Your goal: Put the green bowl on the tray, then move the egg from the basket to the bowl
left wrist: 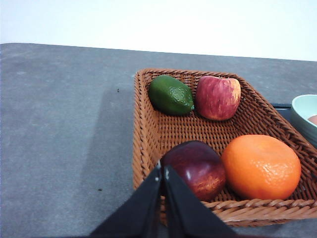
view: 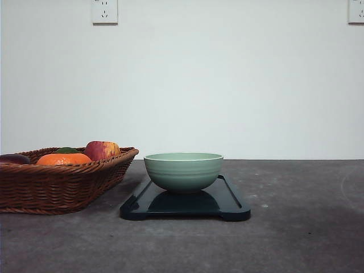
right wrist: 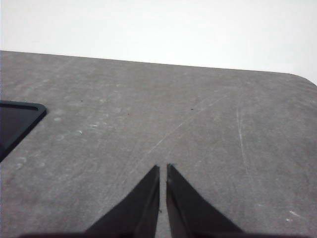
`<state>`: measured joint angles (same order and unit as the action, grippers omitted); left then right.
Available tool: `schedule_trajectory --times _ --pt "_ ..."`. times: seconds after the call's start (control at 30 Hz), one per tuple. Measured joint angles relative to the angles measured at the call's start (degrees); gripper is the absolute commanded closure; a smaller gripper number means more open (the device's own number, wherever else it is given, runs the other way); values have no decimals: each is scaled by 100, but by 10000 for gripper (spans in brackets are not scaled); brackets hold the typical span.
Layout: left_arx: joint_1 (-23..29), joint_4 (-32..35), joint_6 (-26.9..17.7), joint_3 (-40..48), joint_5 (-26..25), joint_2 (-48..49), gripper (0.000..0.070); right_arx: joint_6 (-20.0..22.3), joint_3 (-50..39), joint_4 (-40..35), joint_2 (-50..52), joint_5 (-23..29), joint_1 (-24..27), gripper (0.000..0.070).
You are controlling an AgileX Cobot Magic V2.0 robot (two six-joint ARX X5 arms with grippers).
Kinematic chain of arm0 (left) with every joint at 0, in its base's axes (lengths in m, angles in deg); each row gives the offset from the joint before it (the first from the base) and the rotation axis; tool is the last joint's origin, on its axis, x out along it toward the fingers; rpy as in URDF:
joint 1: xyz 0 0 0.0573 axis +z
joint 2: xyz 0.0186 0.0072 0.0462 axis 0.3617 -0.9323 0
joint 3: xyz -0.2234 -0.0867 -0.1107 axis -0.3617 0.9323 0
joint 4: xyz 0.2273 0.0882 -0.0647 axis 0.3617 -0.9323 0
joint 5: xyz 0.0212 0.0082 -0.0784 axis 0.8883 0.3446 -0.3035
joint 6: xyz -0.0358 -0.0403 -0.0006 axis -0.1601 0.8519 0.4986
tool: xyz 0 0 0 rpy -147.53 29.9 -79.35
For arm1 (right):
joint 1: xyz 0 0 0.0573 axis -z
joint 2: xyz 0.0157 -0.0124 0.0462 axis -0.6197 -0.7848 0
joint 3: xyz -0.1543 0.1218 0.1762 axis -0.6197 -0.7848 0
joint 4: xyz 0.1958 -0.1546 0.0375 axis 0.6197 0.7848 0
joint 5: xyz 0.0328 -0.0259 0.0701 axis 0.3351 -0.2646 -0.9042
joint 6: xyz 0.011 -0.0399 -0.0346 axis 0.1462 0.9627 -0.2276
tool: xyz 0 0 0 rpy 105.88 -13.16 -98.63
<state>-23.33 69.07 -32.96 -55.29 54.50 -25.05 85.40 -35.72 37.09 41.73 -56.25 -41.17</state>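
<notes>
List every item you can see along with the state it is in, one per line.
Green bowl: upright, sitting on the tray.
Tray: flat on the table, holding the bowl.
Egg: inside the bowl, mostly hidden by its rim.
Basket: on the table, holding a lime, an apple, an orange and a dark red fruit.
Left gripper: jaws shut, empty.
Right gripper: jaws shut, empty.

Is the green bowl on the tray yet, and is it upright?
Yes. The green bowl stands upright on the tray, rim level, beside the basket.
</notes>
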Motion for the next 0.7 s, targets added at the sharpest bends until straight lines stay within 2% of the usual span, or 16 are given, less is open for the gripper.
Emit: schedule_trajectory --times 0.7 --pt "0 -2 0 0 0 0 700 0 0 0 0 2 0 682"
